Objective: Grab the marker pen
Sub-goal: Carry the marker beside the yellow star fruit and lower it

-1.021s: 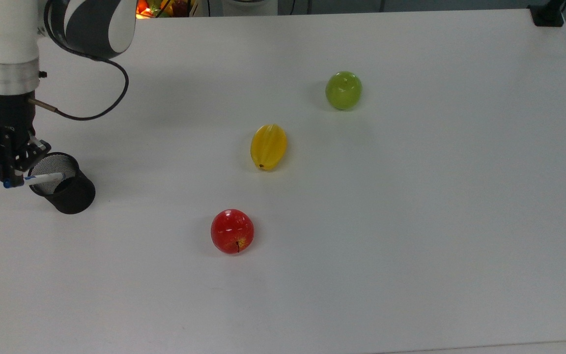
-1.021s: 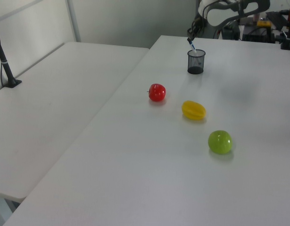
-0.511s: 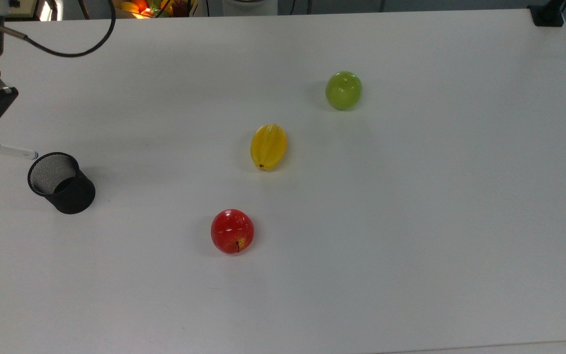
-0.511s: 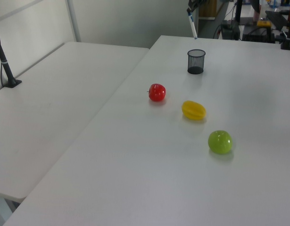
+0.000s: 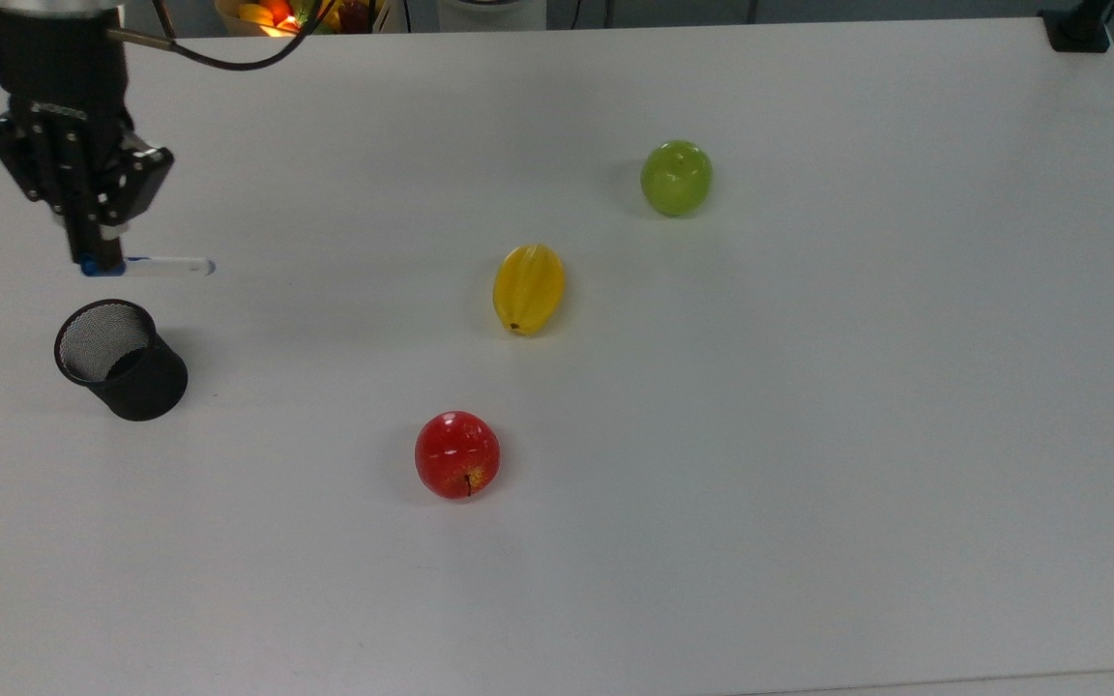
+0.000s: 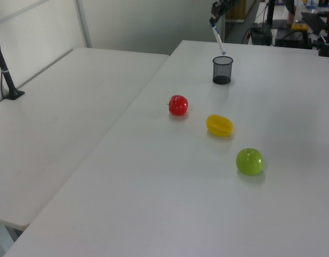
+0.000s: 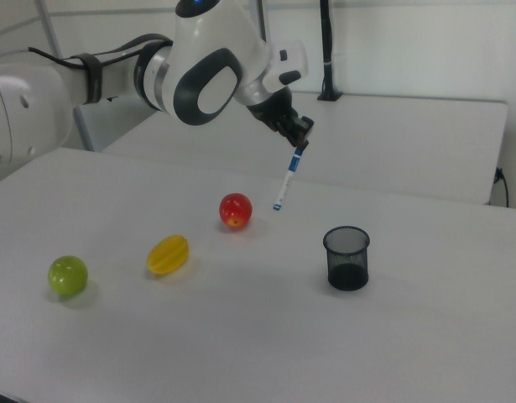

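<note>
- The white and grey robot arm (image 7: 199,75) is reaching out above the white surface (image 5: 712,435), with its black two-finger gripper (image 5: 98,253) pointing down and hanging well clear of everything below.
- Its fingers (image 7: 298,144) are pinching the blue-capped end of the slim white marker pen (image 5: 156,265).
- Compared with half a second ago, the gripper is sitting further toward the top view's right, fully inside the picture, and the pen is hanging higher up in the top view, further from the mesh cup's rim.
- A second ago the pen was lying across the mouth of the black wire-mesh pen cup (image 5: 122,360); now it is out of it and in the air, above the surface just beside the cup.
- The pen is showing a blue cap in the grip, a small blue band near it and a blue tip at the free end; in the right view it is hanging steeply tilted, free end down.
- The red apple (image 5: 457,454), the ribbed yellow fruit (image 5: 529,287) and the green apple (image 5: 676,177) are lying where they were, well apart.
</note>
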Controlling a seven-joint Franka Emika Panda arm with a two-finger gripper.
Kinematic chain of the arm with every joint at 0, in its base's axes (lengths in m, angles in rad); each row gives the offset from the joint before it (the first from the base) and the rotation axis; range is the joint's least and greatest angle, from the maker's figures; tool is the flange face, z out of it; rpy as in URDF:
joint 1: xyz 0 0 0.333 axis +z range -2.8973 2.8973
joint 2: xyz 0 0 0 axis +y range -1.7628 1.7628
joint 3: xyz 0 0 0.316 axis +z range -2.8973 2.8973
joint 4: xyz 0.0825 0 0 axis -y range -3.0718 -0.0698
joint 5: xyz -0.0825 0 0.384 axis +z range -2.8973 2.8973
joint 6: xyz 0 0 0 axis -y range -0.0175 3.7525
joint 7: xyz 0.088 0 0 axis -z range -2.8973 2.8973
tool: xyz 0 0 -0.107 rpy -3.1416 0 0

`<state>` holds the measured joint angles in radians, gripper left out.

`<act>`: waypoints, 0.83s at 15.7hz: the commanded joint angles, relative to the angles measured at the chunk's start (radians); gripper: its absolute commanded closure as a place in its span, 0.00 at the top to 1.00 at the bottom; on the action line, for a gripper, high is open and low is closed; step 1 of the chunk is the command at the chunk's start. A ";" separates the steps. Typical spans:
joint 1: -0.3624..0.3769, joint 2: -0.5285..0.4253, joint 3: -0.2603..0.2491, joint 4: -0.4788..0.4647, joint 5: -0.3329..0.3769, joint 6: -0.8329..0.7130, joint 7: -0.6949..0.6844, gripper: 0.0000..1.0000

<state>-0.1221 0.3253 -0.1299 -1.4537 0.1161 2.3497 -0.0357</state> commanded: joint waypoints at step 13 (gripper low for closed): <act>0.245 0.084 -0.048 -0.145 0.008 -0.365 -0.104 0.02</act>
<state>0.1083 0.3813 -0.1864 -1.5814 0.1227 2.0092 -0.0985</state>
